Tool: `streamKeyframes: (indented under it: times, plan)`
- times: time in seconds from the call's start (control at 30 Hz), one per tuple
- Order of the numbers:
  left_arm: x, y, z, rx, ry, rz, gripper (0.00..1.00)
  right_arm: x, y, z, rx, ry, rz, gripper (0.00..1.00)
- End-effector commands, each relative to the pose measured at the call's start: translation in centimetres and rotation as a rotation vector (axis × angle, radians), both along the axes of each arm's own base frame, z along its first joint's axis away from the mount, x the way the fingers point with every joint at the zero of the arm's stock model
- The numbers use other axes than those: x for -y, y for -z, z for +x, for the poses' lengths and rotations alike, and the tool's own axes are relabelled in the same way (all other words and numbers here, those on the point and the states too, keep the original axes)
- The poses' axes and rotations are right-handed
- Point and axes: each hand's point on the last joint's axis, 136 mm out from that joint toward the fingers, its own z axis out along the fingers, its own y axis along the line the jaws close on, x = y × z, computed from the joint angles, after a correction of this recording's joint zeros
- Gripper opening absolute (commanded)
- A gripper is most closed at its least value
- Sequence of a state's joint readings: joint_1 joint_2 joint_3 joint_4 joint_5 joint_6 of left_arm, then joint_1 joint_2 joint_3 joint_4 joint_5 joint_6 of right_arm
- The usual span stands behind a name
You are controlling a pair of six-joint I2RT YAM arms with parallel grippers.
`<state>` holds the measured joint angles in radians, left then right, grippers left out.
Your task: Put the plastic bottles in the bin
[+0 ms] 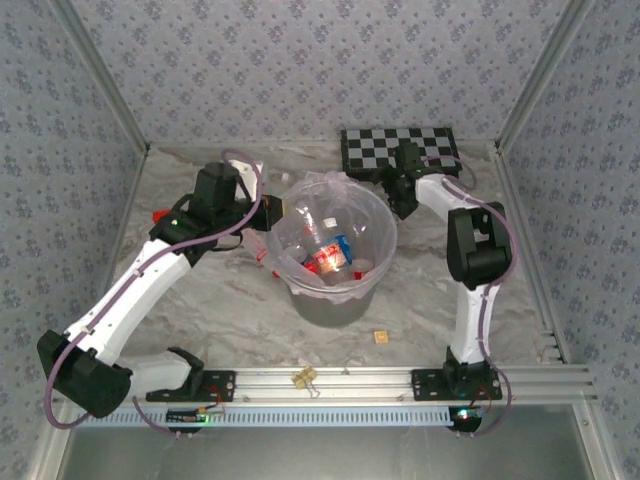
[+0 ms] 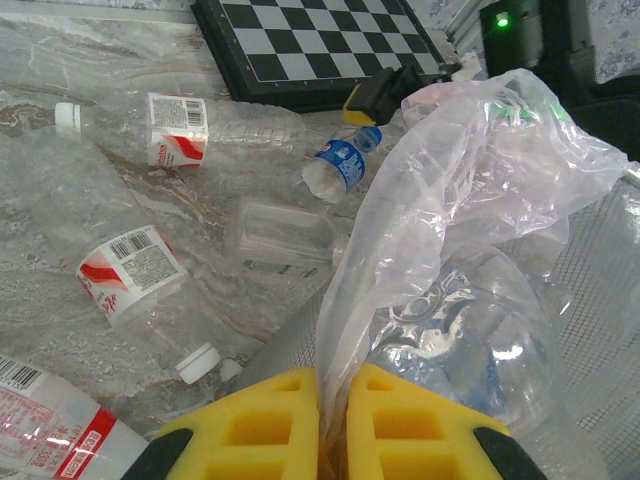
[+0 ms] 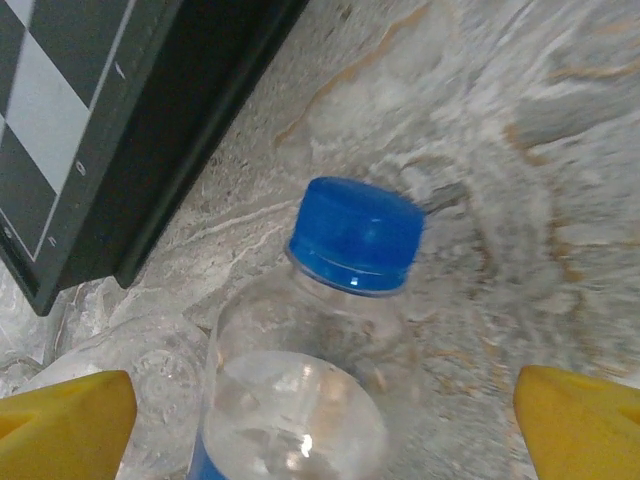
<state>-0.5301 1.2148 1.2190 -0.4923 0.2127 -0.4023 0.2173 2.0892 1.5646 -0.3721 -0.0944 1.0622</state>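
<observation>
Left yellow foam fingers point(image 2: 265, 425) pinch the bin's point(image 1: 330, 308) crinkly clear liner point(image 2: 470, 170); right fingers point(image 3: 70, 410) spread wide around a smooth, blue-capped bottle point(image 3: 310, 350) on the marbled counter point(image 3: 520, 200).

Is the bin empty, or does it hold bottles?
Not empty: the bin holds plastic bottles, their red and blue labels visible inside the bag.

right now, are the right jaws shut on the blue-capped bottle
No, the right jaws stand wide open, one on each side of the blue-capped bottle.
</observation>
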Motion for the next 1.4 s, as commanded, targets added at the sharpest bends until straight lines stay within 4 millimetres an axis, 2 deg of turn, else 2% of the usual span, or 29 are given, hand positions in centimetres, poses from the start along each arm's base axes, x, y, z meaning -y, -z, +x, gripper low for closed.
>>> streamKeyframes:
  times: [0.0,0.17,0.3,0.53,0.63,0.7,0.87,1.0,1.1,1.23,1.37]
  plan:
    - [-0.5,0.9,-0.5,-0.058,-0.004,0.035,0.02,-1.6,0.9,0.7,-0.031,0.005,0.073,0.98]
    - [-0.3,0.3,-0.3,-0.044,0.000,0.028,0.02,-1.4,2.8,0.7,-0.070,0.039,0.085,0.93]
    - [-0.2,0.6,-0.5,-0.047,0.012,0.032,0.02,-0.7,2.9,0.4,-0.080,0.049,0.085,0.88]
    - [-0.1,0.9,-0.6,-0.056,0.023,0.037,0.03,2.0,0.1,-0.2,-0.048,0.073,0.084,0.67]
    - [-0.2,0.8,-0.7,-0.056,0.023,0.037,0.03,3.9,-1.6,-0.5,-0.026,0.085,0.094,0.62]
    - [-0.3,0.7,-0.9,-0.059,0.023,0.035,0.03,6.1,-3.1,-1.1,0.001,0.110,0.090,0.58]
    - [-0.4,0.7,-1.2,-0.057,0.020,0.026,0.04,12.0,-6.6,-4.3,0.066,0.171,0.050,0.46]
    - [-0.3,0.7,-1.1,-0.057,0.020,0.017,0.04,16.0,-9.1,-7.8,0.088,0.182,-0.025,0.46]
    - [0.0,0.8,-0.9,-0.058,0.025,0.012,0.04,18.1,-11.0,-10.4,0.122,0.172,-0.101,0.45]
    - [0.3,0.9,-0.7,-0.059,0.031,0.007,0.04,19.1,-13.3,-13.5,0.202,0.085,-0.230,0.46]
    - [0.6,1.0,-0.6,-0.058,0.041,0.008,0.04,18.5,-17.7,-15.8,0.343,-0.022,-0.328,0.44]
